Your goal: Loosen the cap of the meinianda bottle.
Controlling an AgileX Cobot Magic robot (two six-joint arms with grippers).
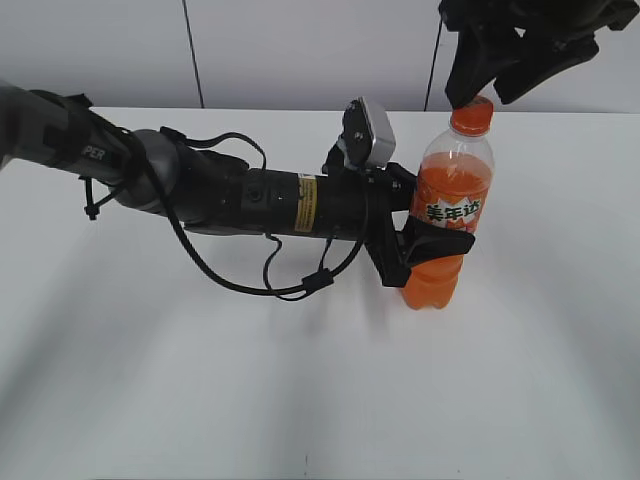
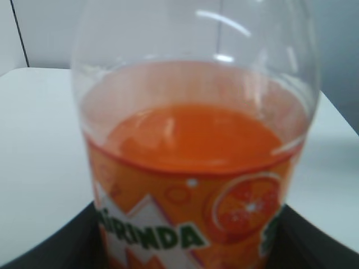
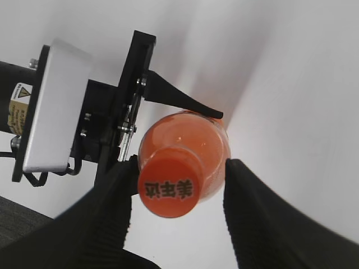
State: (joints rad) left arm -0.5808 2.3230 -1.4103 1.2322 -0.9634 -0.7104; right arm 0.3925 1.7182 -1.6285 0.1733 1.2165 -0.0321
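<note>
The meinianda bottle stands upright on the white table, full of orange soda, with its orange label facing the exterior view. My left gripper is shut on the bottle's body at the label; the bottle fills the left wrist view. The orange cap sits on the neck. My right gripper hangs open just above the cap. In the right wrist view its two black fingers straddle the cap, the left finger close beside it and the right one apart from it, around the midpoint of the right gripper.
The left arm lies across the white table from the left, with loose black cables under it. A grey wall with dark seams stands behind the table's far edge.
</note>
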